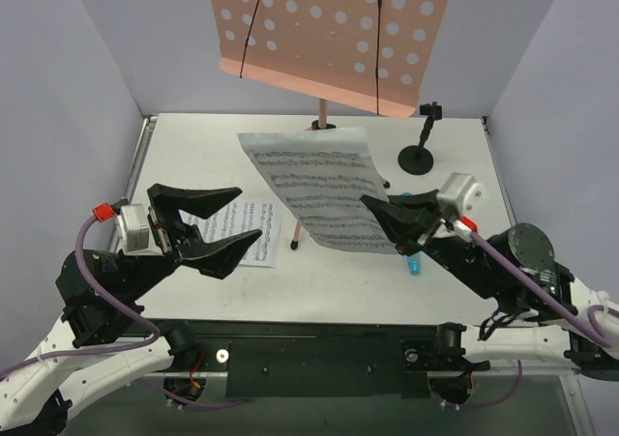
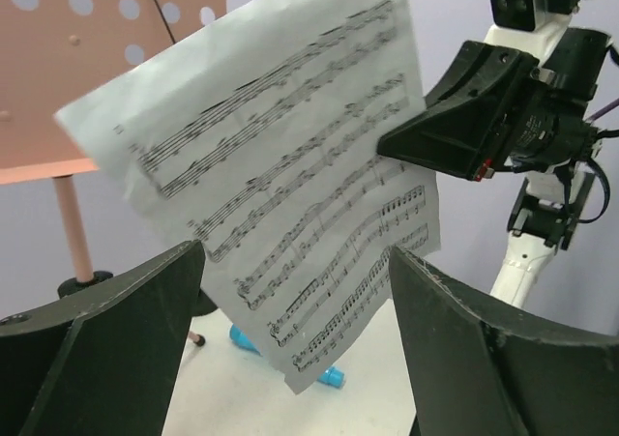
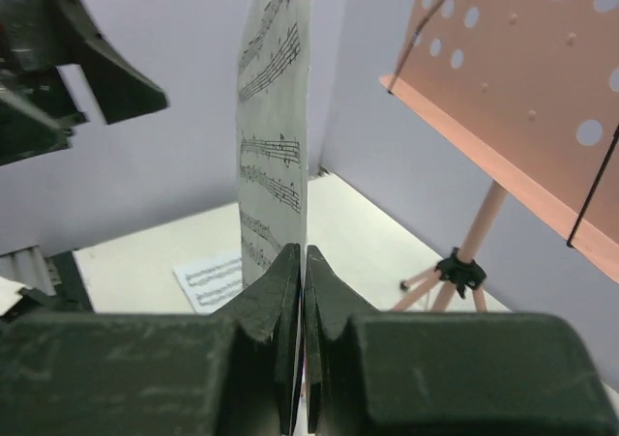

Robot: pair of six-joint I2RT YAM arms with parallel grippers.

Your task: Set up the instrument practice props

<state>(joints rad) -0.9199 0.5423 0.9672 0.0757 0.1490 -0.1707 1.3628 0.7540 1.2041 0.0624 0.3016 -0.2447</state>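
White sheet-music page (image 1: 314, 189) is hanging over the counter (image 1: 193, 146), in front of the pink music stand (image 1: 329, 30), with the right end effector (image 1: 372, 204) pinching its edge. The left end effector (image 1: 247, 214) is gaping wide above the second page (image 1: 232, 225).

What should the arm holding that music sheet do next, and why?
Probably lift the held page toward the ledge of the pink music stand. The right gripper is pinched shut on its edge, holding it in the air; the left gripper stands open, apart from it; the stand holds no page yet.
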